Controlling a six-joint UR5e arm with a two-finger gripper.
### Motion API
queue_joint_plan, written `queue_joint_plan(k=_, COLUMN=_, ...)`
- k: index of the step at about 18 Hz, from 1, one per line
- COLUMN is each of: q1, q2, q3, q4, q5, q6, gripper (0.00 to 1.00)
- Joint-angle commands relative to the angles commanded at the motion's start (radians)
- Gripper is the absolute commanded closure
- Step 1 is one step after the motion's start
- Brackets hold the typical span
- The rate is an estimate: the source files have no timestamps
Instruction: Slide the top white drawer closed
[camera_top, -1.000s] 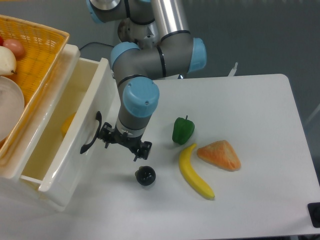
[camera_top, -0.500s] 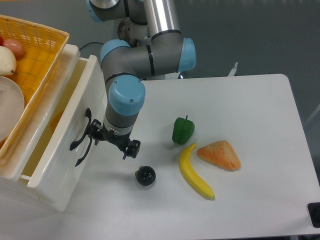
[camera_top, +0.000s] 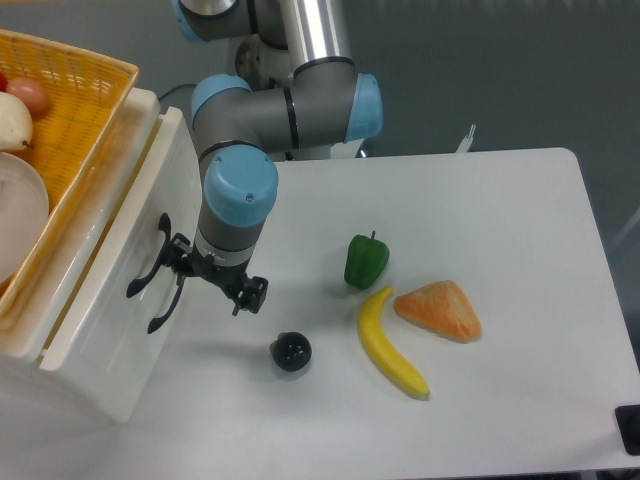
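From the fixed camera above the table (camera_top: 500, 200), the gripper (camera_top: 213, 283) hung at the end of the grey and blue arm (camera_top: 240, 190), pointing down beside the white cabinet. Its black fingers (camera_top: 178, 262) were seen from above and largely hidden under the wrist, so whether they were spread or closed could not be told. The end nearest the cabinet lay right against the front panel of the top white drawer (camera_top: 110, 270), just beside the drawer's curved black handle (camera_top: 146, 270); contact with the panel looked likely but was not certain.

The top white drawer sat immediately to the camera-left of the fingers, only a thin strip of its inside showing along the upper edge, so it was almost fully in. A second black handle (camera_top: 166, 308) showed just below the first one, on the lower drawer front.

Above the drawer, on top of the cabinet, stood a yellow woven basket (camera_top: 75, 95).

To the camera-right of the fingers, on the table, a small black round object (camera_top: 291, 351) lay near them, lower in the picture. Farther right stood a green pepper (camera_top: 366, 261), then a banana (camera_top: 388, 345), and beside the banana an orange wedge-shaped piece (camera_top: 438, 310), all well apart from the fingers.
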Motion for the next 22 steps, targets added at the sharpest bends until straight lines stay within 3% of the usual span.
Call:
queue_joint_plan(k=16, q1=-0.008, q2=0.005, q3=0.002, q4=0.0, q5=-0.008, q6=0.003, gripper=0.0)
queue_joint_plan(k=22, q1=0.04, q2=0.003, q3=0.04, q4=0.012, q5=0.0, q6=0.014, gripper=0.0)
